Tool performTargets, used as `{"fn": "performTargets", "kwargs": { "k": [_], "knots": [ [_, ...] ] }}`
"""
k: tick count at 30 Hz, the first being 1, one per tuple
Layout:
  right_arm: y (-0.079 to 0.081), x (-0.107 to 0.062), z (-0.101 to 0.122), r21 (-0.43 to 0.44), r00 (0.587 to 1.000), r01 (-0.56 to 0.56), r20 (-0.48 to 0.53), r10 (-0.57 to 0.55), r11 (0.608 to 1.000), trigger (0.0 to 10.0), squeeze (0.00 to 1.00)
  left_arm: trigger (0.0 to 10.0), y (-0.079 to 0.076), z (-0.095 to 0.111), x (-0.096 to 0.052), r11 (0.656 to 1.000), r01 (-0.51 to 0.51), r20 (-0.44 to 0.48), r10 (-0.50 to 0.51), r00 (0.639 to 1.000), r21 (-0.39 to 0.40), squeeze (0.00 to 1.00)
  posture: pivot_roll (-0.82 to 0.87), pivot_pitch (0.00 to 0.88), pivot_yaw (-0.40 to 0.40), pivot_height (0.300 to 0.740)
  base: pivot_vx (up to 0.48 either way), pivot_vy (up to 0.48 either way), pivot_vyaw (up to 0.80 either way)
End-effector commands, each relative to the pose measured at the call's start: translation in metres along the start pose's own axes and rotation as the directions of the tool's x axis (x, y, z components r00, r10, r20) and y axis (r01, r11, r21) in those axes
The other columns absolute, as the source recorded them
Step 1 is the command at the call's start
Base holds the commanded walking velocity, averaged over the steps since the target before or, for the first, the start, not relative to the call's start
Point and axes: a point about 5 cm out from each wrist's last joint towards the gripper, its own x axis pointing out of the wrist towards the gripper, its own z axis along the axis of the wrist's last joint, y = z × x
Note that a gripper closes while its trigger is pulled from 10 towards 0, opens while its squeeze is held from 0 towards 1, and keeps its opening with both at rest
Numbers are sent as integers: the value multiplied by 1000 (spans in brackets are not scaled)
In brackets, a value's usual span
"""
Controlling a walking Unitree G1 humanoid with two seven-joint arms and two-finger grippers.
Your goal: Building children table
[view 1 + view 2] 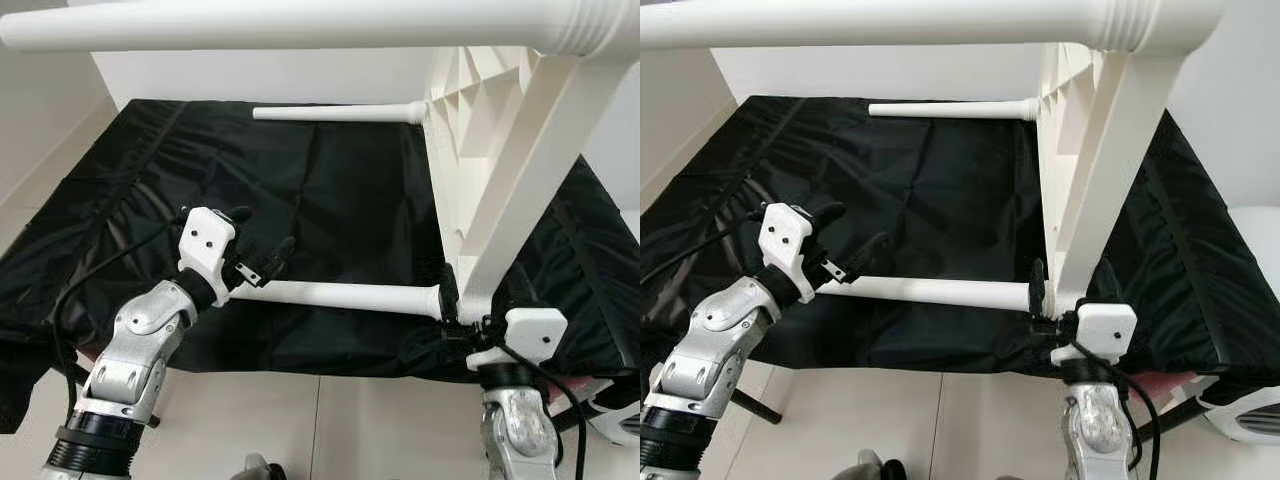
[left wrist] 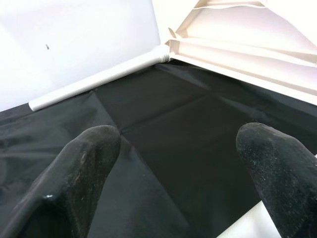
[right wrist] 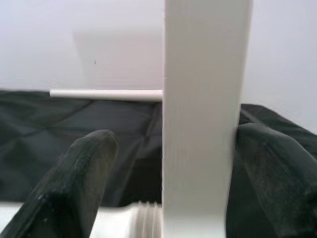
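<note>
You see two silver jointed arms, each with a white wrist housing, black cables, and a left gripper [image 1: 262,240] and right gripper [image 1: 1072,285] with long black fingers.

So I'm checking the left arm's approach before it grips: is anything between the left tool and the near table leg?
Nothing visible. The left tool is already at the free end of the near table leg, over the black cloth, its fingers apart. The right tool straddles the tabletop edge.

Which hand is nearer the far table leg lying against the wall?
Left. The left hand is at the near leg's free end, closer to the far leg; the right hand straddles the tabletop edge.
</note>
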Motion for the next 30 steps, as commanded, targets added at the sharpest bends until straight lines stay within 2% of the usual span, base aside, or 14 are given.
{"fn": "performTargets", "kwargs": {
  "k": [1, 3, 6, 7, 10, 12, 14, 16, 20, 30],
  "knots": [
    [6, -8, 2, -17, 1000, -29, 7, 29, 999, 10000, 0, 10000, -1, 0, 1, 999, 53, 2, -53, 999, 6, 0, -132, 121, 103, 740, 0, 0, 0],
    [7, -20, 0, -48, 999, -46, -9, 45, 998, 10000, 0, 10000, 0, 0, 2, 998, 62, 3, -62, 998, 5, 0, -137, 123, 107, 740, 0, 0, 0],
    [4, -25, -1, -72, 999, -40, -15, 39, 997, 10000, 0, 10000, 0, 0, 2, 998, 68, 4, -68, 998, 4, 0, -140, 124, 110, 740, 0, 0, 0],
    [-4, -31, -3, -96, 999, 5, -35, -9, 995, 10000, 0, 10000, 1, 0, 3, 998, 69, 4, -69, 998, 6, 0, -146, 125, 111, 740, 0, 0, 0],
    [-9, -35, -4, -116, 998, 30, -48, -35, 993, 10000, 0, 10000, 1, -1, 4, 998, 69, 5, -69, 998, 7, 0, -146, 126, 111, 740, 0, 0, 0],
    [-27, -40, -8, -146, 989, 116, -73, -128, 982, 10000, 0, 10000, 2, -1, 4, 998, 68, 6, -68, 998, 8, 0, -149, 127, 113, 740, 0, 0, 0],
    [-27, -40, -8, -146, 989, 116, -73, -128, 982, 10000, 0, 10000, 2, -1, 4, 998, 68, 6, -68, 998, 8, 0, -149, 127, 113, 740, 0, 0, 0],
    [-42, -39, -11, -157, 977, 184, -80, -198, 970, 10000, 0, 10000, 1, -1, 5, 998, 70, 7, -70, 997, 6, 0, -153, 129, 118, 740, 0, 0, 0],
    [-55, -34, -14, -196, 972, 208, -69, -225, 958, 10000, 0, 10000, 1, -1, 6, 997, 78, 11, -78, 997, 6, 0, -150, 130, 117, 740, 0, 0, 0],
    [-51, -23, -13, -177, 980, 181, -52, -193, 967, 10000, 0, 10000, 0, 0, 3, 997, 72, 18, -72, 997, 10, 0, -134, 136, 93, 740, 0, 0, 0]
  ]
}}
